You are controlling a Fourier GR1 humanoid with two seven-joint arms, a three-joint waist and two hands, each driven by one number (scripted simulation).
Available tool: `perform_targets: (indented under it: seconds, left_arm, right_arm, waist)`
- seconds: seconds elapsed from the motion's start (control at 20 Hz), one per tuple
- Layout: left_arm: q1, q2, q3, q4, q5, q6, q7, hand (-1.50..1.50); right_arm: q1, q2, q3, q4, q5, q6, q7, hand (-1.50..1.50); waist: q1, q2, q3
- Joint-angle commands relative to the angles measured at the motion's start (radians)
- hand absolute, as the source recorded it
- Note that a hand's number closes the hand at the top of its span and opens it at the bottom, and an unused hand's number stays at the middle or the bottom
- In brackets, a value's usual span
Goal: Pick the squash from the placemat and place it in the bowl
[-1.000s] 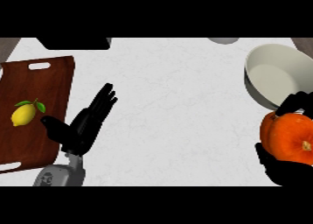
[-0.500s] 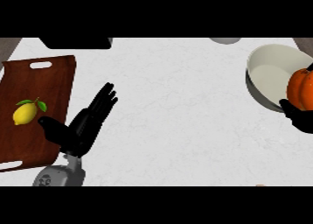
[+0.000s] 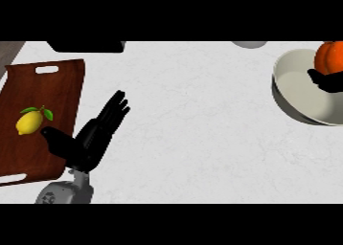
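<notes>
An orange squash [image 3: 336,56] is seen just above the black right hand [image 3: 334,80], over an off-white bowl [image 3: 302,98]. Left of the black left hand [image 3: 89,136] — its forearm grey — a yellow lemon [image 3: 28,123] with green leaves is shown on a reddish-brown wooden tray [image 3: 58,91]. The counter [image 3: 195,129] is white — faintly veined in grey.

Counter [image 3: 195,119]: white, marble-like, matt. Tray [image 3: 61,91], left of frame: dark reddish wood, slight sheen. Bowl [image 3: 302,95], upper right: cream, smooth, ceramic-looking. Squash [image 3: 335,55]: smooth orange skin.
</notes>
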Motion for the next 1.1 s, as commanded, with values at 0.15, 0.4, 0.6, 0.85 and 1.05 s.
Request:
perform_targets:
  seconds: [0.15, 0.4, 0.6, 0.85, 1.05]
  left_arm:
    - [-0.073, -0.014, -0.003, 0.061, -0.034, 0.006, -0.016, 0.0]
    - [0.014, 0.009, -0.008, -0.008, -0.007, -0.031, -0.02, 0.0]
    - [-0.072, -0.021, -0.002, 0.027, -0.002, -0.006, 0.025, 0.0]
    - [0.004, 0.0, -0.005, 0.008, -0.015, -0.03, -0.033, 0.0]
    - [-0.011, 0.013, 0.03, 0.025, 0.016, -0.036, -0.007, 0.0]
  right_arm:
    - [-0.12, -0.066, 0.003, 0.465, 0.108, -0.268, -0.185, 1.5]
    - [-0.2, -0.09, -0.013, 0.728, 0.154, -0.222, -0.107, 1.5]
    - [-0.282, -0.067, -0.072, 0.928, 0.121, -0.317, -0.133, -1.5]
    - [-0.295, -0.097, -0.18, 1.026, -0.008, -0.389, -0.332, -1.5]
    - [-0.279, -0.033, -0.338, 0.97, -0.197, -0.464, -0.434, -1.5]
  waist:
    - [0.008, 0.006, 0.0]
    - [0.03, 0.009, 0.0]
    - [0.024, 0.012, 0.001]
    - [0.022, 0.009, 0.002]
    - [0.005, 0.004, 0.003]
